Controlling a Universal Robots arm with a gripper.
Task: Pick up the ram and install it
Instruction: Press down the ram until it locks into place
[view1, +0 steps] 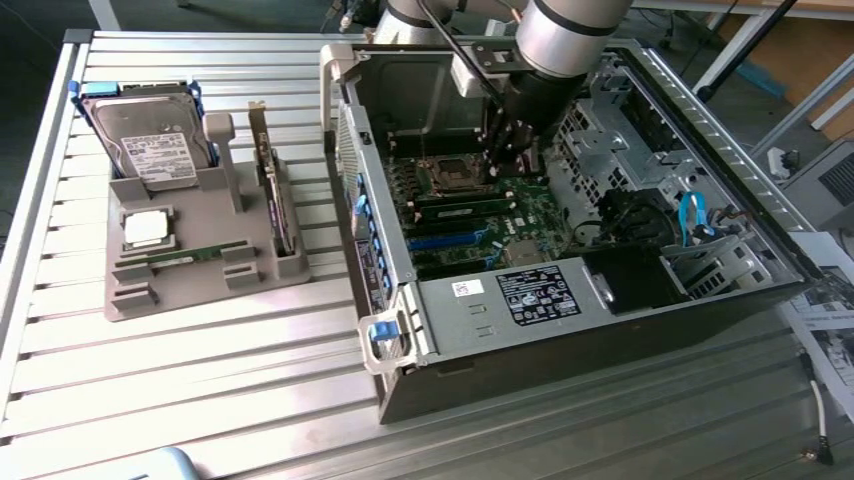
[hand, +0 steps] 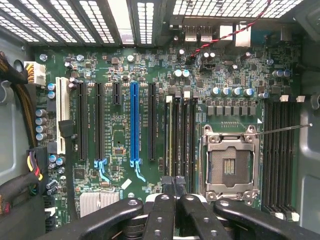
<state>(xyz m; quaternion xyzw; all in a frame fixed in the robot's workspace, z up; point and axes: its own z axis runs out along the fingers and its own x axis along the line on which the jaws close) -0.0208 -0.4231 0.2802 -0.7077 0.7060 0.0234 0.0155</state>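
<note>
The ram, a thin green stick, stands on edge in one of the long black slots beside the empty CPU socket. The exterior view has it as a green strip on the motherboard inside the open computer case. My gripper is shut, its two black fingertips pressed together just above the near end of those slots. Nothing shows between the fingers. Whether they touch the ram I cannot tell. In the exterior view the gripper reaches down into the case over the motherboard.
A grey fixture at the exterior view's left holds a silver hard drive, an upright dark expansion card and a square processor. Case walls, a drive cage and cables surround the arm. A blue slot lies beside the ram slots.
</note>
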